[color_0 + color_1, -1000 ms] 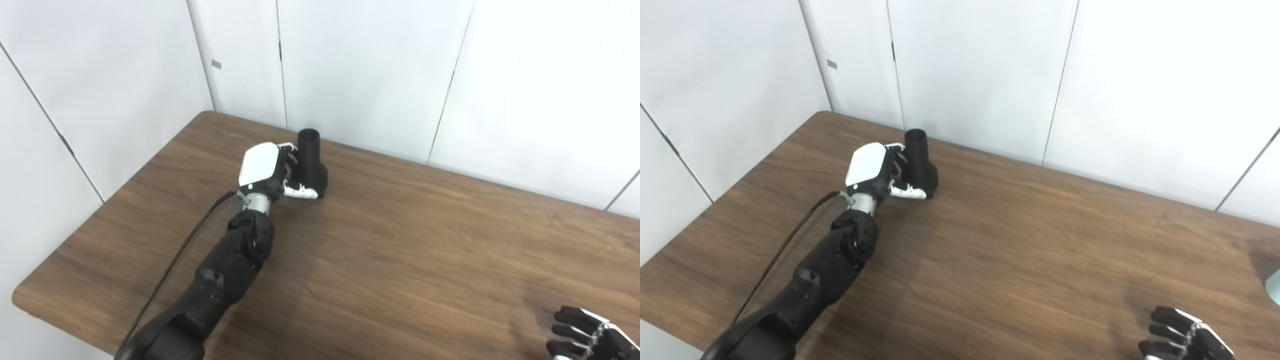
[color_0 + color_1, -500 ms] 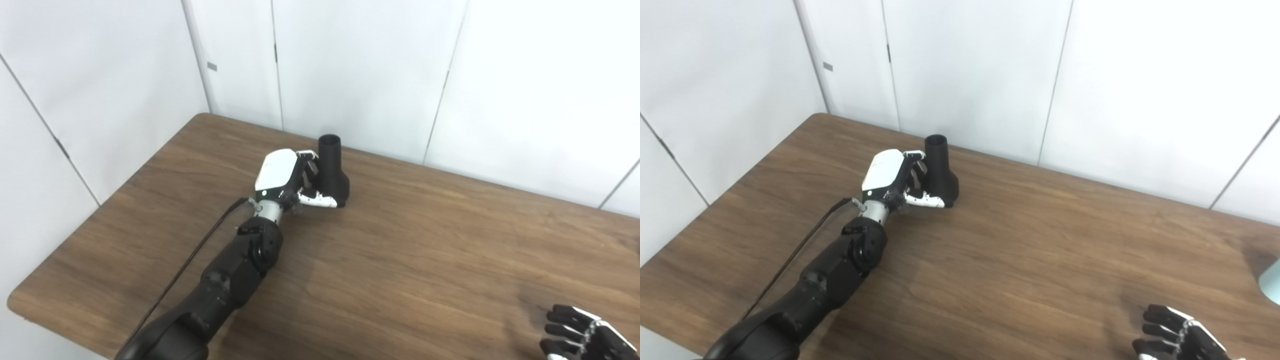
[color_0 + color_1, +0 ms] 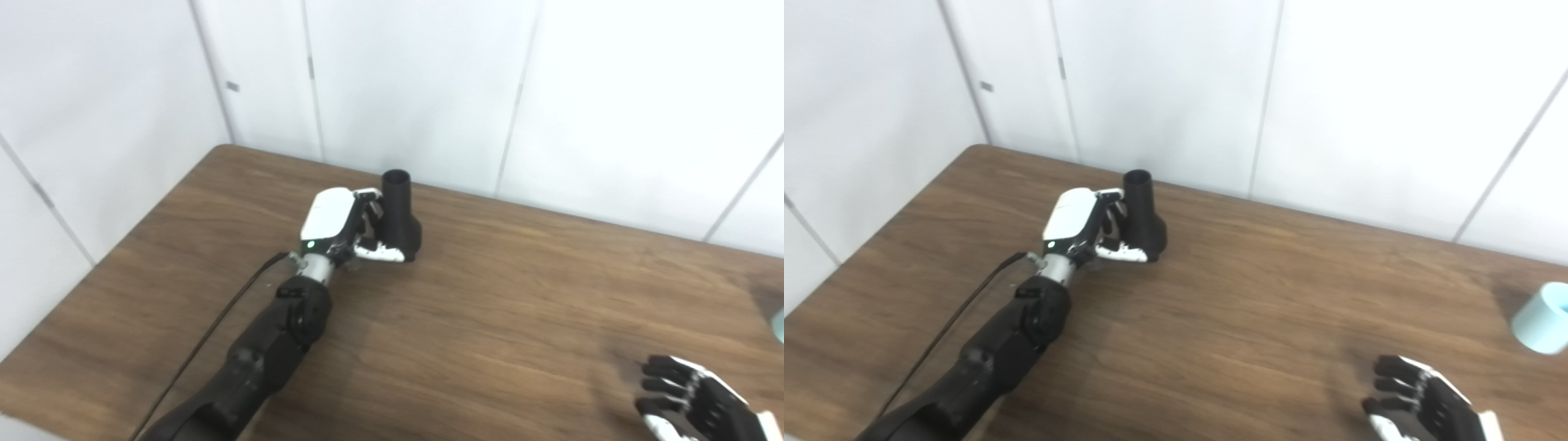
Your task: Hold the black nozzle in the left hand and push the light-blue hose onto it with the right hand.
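right hand (image 3: 1421,407): nearest, low over the desk's near edge, well right of the nozzle. Fingers spread, nothing in them.
hose (image 3: 1538,318): light-blue, most of its short body shows in the right eye, only a sliver in the left, at the frame's right edge. Lies on the desk, far right of the nozzle and just beyond the right hand. Not touched yet.
desk (image 3: 490,318): brown wood, bare between the nozzle and the right hand.
left arm: comes in from the near-left corner and runs up to the nozzle, with a black cable trailing beside it.
left hand (image 3: 343,223): on the nozzle's left side, fingers curled round the body, thumb under the wide base. Closed on it.
nozzle (image 3: 399,214): black, upright, narrow open mouth on top. Base looks to be at or just off the desk surface, can't tell which.
wall: white panels right behind the nozzle.
progress: first half looks done, nozzle is held. Left: right hand takes the hose, brings it across, pushes it onto the mouth.
room: wide open run from hose to nozzle over bare desk. Tight spots are the wall behind the nozzle and the desk's far edge there. Hose sits near the picture's right edge; how far the desk extends past it is out of view.
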`<state>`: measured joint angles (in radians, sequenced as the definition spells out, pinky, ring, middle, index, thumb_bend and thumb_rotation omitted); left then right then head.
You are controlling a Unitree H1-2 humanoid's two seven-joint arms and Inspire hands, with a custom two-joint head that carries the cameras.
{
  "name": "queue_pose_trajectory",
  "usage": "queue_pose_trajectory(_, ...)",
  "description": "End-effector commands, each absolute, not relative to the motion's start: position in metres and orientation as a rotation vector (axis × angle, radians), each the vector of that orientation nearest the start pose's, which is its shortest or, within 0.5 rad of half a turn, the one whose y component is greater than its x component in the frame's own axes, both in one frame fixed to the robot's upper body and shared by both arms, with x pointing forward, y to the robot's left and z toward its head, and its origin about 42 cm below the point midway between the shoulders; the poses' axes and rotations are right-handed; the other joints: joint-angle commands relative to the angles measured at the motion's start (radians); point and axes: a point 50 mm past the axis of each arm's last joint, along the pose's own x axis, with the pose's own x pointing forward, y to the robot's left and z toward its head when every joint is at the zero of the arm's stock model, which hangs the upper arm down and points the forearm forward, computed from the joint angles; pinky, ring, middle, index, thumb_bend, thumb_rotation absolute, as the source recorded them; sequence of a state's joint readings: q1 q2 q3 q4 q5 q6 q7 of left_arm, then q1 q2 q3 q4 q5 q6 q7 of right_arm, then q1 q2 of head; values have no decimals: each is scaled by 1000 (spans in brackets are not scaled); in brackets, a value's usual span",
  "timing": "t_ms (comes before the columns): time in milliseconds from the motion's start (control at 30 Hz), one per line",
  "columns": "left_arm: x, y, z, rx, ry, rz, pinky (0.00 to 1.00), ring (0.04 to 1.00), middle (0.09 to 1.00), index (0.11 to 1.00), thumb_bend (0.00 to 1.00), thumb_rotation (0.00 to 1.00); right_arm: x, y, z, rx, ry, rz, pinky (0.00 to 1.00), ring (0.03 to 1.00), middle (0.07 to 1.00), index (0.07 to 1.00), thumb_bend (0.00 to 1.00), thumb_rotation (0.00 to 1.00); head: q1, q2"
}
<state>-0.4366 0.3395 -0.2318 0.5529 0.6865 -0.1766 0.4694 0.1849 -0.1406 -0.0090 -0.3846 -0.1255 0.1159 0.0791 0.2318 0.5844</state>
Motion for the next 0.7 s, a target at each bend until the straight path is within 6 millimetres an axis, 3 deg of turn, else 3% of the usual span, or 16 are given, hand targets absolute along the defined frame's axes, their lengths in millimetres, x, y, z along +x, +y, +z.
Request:
queue_pose_trajectory(0, 377, 265, 75, 1010, -245, 59, 138, 202, 423, 495, 519, 0, 223, -251, 170, -281, -157, 16, 550, 648, 671, 660, 182, 0, -10, -1)
queue_pose_trajectory(233, 368, 254, 79, 1000, -359, 5, 196, 269, 406, 511, 517, 0, 224, -252, 182, -229, -177, -17, 568, 668, 686, 668, 193, 0, -105, -15)
queue_pose_trajectory(367, 363, 250, 80, 982, -402, -6, 113, 165, 463, 482, 525, 0, 220, -260, 187, -236, -183, -57, 591, 689, 704, 681, 203, 0, -151, -25)
queue_pose_trajectory(433, 360, 249, 79, 973, -422, -21, 111, 165, 469, 480, 525, 0, 219, -265, 191, -241, -188, -92, 589, 687, 701, 682, 211, 0, -176, -29)
queue_pose_trajectory(533, 355, 247, 78, 953, -448, -67, 154, 225, 402, 503, 516, 0, 215, -272, 197, -239, -199, -155, 615, 708, 716, 694, 229, 0, -213, -32)
queue_pose_trajectory(667, 349, 245, 77, 945, -478, -118, 199, 280, 406, 511, 517, 0, 214, -286, 194, -246, -220, -236, 585, 679, 691, 672, 268, 0, -263, -39)
